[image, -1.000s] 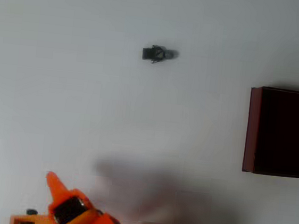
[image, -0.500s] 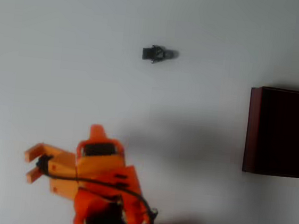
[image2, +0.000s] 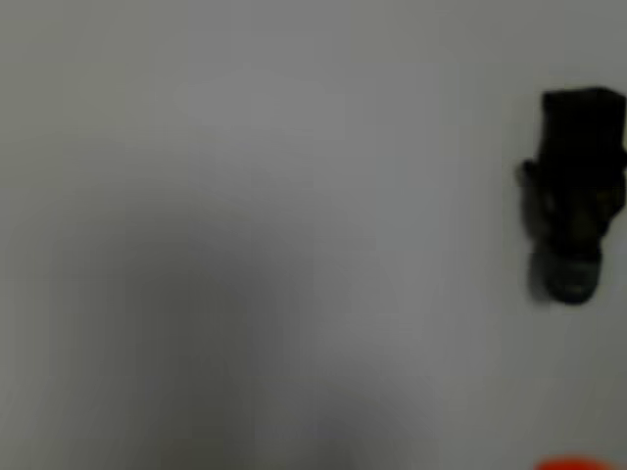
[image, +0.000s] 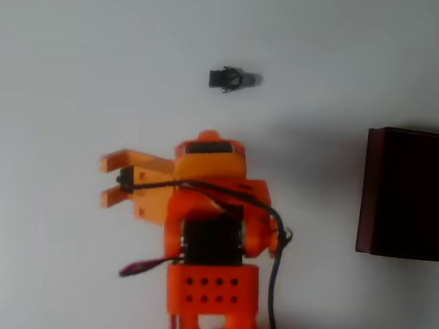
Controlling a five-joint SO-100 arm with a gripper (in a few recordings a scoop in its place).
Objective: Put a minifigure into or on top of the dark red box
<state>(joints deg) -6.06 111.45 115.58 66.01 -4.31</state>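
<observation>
In the overhead view we see the orange arm (image: pixel 211 242) reaching up from the bottom edge of the picture toward the middle of the white table (image: pixel 75 39). Its lower block, with a grid of small holes, sits near the bottom edge; above it comes a dark motor section, then the orange wrist housing. A black cable (image: pixel 273 249) loops from the wrist down the right side of the arm, and a short red-tipped wire sticks out on the left.

The gripper (image: pixel 110 178) points down toward the table. Its fingers are mostly hidden under the wrist housing, and the two orange prongs on the left are the wrist camera's mount; we read the jaws as parted, with nothing between them.

The minifigure (image: pixel 232 79) lies flat on the table above the arm's wrist, apart from it, black legs to the left and greyish head to the right. It is untouched and well clear of the gripper's tips.

The dark red box (image: pixel 369 188) stands at the right edge of the picture, cut off by the frame, its inside near black. It is well apart from both the minifigure and the arm.

In the wrist view the minifigure (image2: pixel 573 191) appears blurred at the right edge, head downward in the picture, on bare table, with a sliver of orange at the bottom right corner.
</observation>
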